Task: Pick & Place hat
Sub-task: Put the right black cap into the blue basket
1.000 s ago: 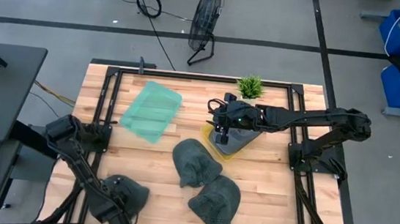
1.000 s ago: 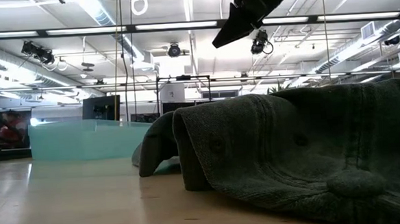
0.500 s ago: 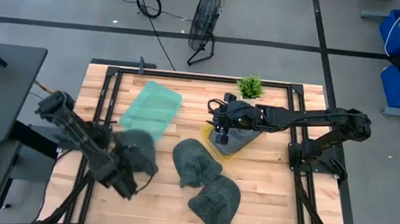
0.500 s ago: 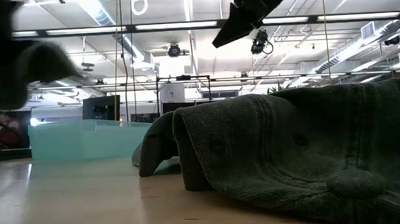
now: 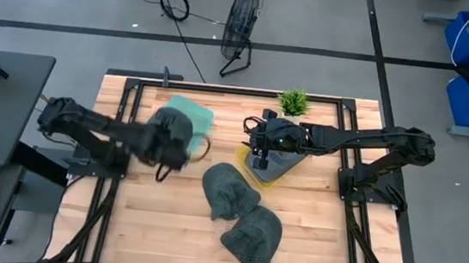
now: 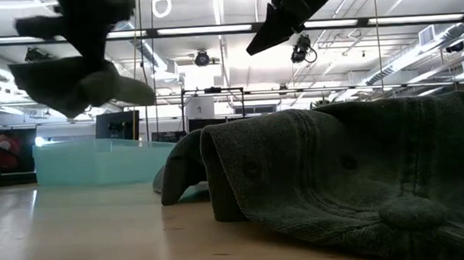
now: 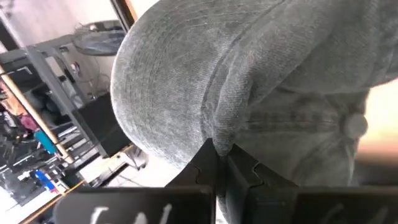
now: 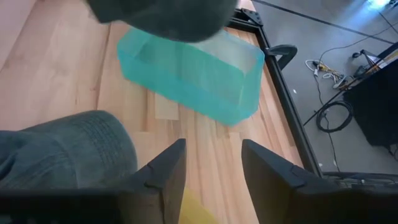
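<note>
Reaching out level above the teal bin (image 5: pixel 186 118), the left tool (image 7: pixel 219 163) grips a raised hat (image 5: pixel 167 136).

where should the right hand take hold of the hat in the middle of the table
A judgement: pinch the middle hat at its raised crown fold from straight above. It keeps its shape on the table, so its crown stands up, and nothing covers it. The right hand hovers open nearby; the left hand already carries a hat.
</note>
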You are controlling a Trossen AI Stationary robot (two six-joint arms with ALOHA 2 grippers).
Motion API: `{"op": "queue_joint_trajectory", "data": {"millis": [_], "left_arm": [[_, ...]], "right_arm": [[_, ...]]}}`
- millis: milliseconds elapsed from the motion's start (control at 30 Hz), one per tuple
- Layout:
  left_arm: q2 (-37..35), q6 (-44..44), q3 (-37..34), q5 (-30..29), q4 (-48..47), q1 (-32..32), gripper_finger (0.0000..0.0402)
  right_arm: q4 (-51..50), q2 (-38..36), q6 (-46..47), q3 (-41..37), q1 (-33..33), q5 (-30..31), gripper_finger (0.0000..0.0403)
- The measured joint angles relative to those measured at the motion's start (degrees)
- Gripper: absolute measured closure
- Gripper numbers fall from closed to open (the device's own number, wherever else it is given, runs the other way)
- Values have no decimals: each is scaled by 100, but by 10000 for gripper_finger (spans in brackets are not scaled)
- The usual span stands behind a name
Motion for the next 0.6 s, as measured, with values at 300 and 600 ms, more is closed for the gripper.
{"op": "queue_joint_trajectory", "data": {"millis": [300,600], "left_arm": [[9,2278,-463,755,1440,1871,392],[11,3463,-1785,948,3956,2415,392]], "right_arm": [[-2,0,145,0,0,1,243],[-4,0,350,0,-2,4,243]]}}
